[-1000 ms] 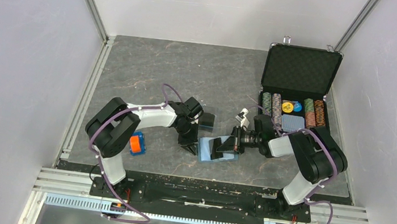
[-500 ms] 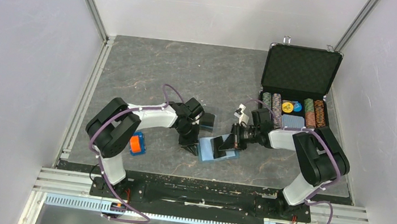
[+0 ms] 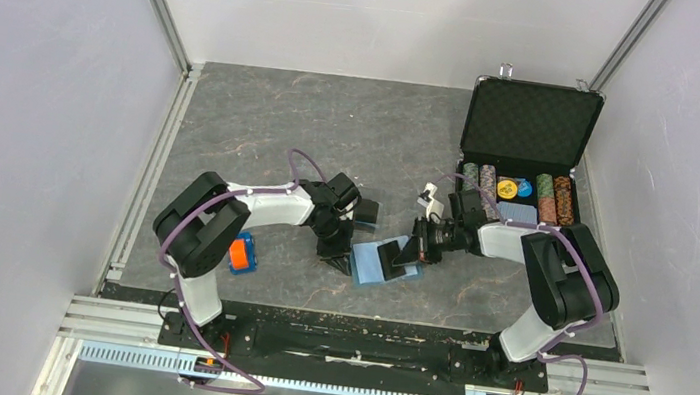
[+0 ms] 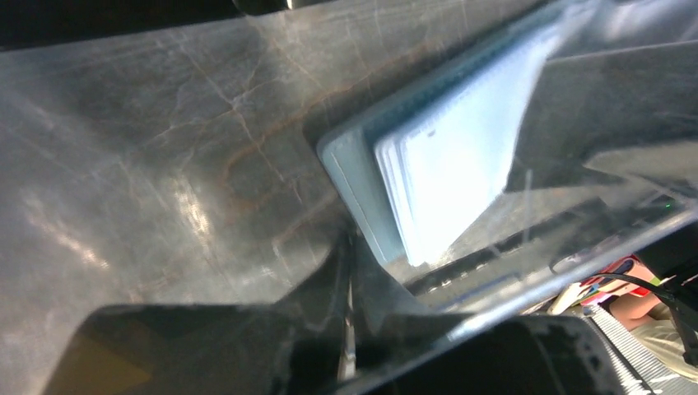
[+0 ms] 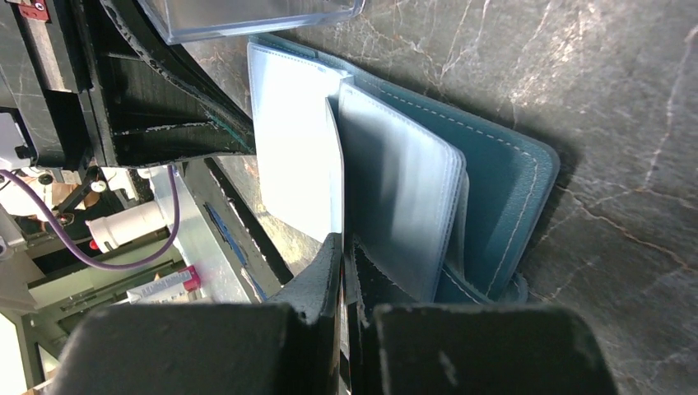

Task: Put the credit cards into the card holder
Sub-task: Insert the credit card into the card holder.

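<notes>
The card holder [image 3: 364, 271] lies open on the table between the arms, teal outside [image 5: 494, 181] with pale blue sleeves [image 4: 444, 164]. My right gripper [image 3: 407, 253] reaches in from the right, shut [image 5: 342, 240] on a thin black credit card [image 3: 387, 258]. That card stands on edge among the sleeves and shows only as a line [image 5: 336, 164] in the right wrist view. My left gripper [image 3: 336, 253] is at the holder's left corner with its jaws together [image 4: 350, 247]. Whether it pinches anything is unclear.
A clear plastic tray [image 5: 247, 16] sits just beyond the holder, by a dark square thing [image 3: 366, 210]. An orange-and-blue block [image 3: 239, 253] lies beside the left arm. An open black chip case [image 3: 524, 164] stands at the back right. Walls close in on both sides.
The left gripper has closed its jaws at the holder's corner. The right gripper has shifted a little to the right with the card, and the holder has hardly moved.
</notes>
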`<state>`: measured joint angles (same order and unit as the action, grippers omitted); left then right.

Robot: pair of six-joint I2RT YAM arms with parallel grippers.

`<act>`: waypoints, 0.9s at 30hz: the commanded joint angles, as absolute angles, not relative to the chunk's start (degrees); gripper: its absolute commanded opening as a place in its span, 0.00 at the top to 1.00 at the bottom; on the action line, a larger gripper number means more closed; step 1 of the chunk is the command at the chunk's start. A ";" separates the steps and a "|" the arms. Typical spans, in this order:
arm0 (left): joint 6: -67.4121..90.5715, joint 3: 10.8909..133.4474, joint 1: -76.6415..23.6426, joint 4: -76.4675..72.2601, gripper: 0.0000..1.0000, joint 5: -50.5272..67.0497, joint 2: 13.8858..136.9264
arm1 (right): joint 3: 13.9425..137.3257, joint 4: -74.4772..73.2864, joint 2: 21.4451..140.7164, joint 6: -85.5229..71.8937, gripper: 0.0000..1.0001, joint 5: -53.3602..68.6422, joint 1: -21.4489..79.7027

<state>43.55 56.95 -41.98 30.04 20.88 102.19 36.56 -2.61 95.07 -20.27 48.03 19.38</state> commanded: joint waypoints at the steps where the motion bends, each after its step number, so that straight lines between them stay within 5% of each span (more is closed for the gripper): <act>1: 40.96 57.30 -42.58 29.27 0.95 18.90 104.15 | 38.11 -2.46 95.20 -18.40 1.00 43.66 18.61; 27: 40.58 58.54 -42.89 29.71 0.96 19.42 105.79 | 29.13 10.86 95.98 -27.53 1.00 51.27 18.63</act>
<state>43.53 58.33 -42.11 31.03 21.65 103.48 31.53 9.69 96.44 -26.65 51.57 18.35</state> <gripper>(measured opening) 0.048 0.006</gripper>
